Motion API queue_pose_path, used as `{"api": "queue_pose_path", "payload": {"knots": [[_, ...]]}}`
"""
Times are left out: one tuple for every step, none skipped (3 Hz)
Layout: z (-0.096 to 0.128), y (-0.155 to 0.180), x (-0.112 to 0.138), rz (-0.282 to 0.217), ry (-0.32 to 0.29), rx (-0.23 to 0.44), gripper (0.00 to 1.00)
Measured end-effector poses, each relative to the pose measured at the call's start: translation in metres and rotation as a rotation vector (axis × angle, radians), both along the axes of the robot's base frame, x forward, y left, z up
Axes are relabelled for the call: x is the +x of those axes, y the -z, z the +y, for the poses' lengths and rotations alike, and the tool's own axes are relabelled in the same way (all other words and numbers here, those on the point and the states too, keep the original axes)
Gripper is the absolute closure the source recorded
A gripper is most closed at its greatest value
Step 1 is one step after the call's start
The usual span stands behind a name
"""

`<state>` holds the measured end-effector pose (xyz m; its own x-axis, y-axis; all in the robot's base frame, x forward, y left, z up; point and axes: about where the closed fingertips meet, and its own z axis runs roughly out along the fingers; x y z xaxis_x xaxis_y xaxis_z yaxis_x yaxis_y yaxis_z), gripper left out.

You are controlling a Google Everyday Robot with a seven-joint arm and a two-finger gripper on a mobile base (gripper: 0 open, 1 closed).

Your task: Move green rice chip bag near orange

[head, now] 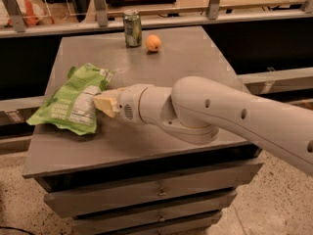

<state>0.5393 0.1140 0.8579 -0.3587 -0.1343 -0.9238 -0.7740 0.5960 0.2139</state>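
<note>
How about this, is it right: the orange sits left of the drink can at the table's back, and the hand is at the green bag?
No. The camera view shows the orange right of the drink can, not left. Both are at the table's back, and the hand is at the green rice chip bag, front left.
</note>
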Motion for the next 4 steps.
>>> {"api": "queue_pose_path", "payload": {"knots": [[0.0008,-0.0009,-0.0002,0.005,0.007,-0.015,0.87],[-0.0014,-0.0008,-0.0014,0.014,0.019,-0.026,1.0],[-0.0032,-0.0029,-0.0007,0.015,0.023,-0.022,0.83],[-0.0037,-0.0056,-0.0024,0.02,0.023,-0.011,0.59]]}}
